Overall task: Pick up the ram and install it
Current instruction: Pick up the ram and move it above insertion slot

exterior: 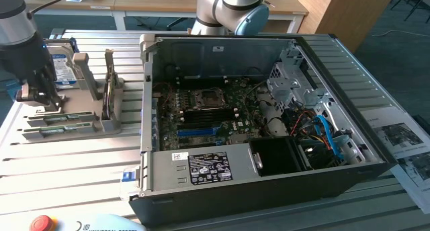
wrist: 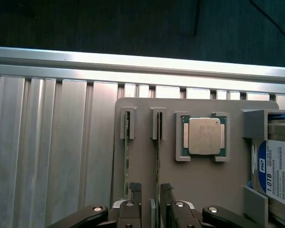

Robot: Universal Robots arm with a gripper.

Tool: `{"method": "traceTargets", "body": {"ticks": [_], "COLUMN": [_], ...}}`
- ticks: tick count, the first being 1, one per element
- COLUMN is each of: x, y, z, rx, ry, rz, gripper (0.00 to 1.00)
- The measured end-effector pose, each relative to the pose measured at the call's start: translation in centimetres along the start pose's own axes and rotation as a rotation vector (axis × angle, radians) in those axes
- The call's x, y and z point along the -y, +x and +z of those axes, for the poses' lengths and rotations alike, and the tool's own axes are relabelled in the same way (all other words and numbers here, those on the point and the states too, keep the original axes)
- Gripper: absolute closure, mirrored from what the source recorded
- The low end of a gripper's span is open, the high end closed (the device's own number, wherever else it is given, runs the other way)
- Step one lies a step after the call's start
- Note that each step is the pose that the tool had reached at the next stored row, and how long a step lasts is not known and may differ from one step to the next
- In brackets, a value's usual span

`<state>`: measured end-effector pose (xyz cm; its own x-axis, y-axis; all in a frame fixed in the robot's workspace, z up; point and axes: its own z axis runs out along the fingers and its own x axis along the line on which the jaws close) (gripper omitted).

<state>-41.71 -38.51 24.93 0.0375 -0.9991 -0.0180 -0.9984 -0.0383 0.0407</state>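
Note:
Two ram sticks stand on edge in slots of a grey holder (wrist: 199, 185): one ram stick (wrist: 157, 159) runs between my fingertips, the other ram stick (wrist: 127, 156) lies just outside them. My gripper (wrist: 150, 190) is open, astride the first stick and not closed on it. In the exterior view the gripper (exterior: 46, 105) hangs low over the holder (exterior: 80, 123) at the exterior view's left, beside the green ram sticks (exterior: 62, 120). The open computer case (exterior: 269, 185) holds the motherboard with blue slots (exterior: 198, 132).
A square silver processor chip (wrist: 204, 136) sits in the holder beside the sticks, and a hard drive (wrist: 278, 173) stands at its end, also seen as the hard drive (exterior: 57, 65). The holder and case rest on a ribbed metal table (exterior: 67, 165). Papers (exterior: 403, 140) lie beyond the case.

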Motion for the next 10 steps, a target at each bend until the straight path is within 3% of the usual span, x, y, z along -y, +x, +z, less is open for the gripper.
{"method": "traceTargets", "body": {"ticks": [10], "x": [-0.01], "y": [0.63], "z": [-0.02], "rx": [0.0000], "ry": [-0.0001], "rz": [0.000], "gripper": [0.70]}}
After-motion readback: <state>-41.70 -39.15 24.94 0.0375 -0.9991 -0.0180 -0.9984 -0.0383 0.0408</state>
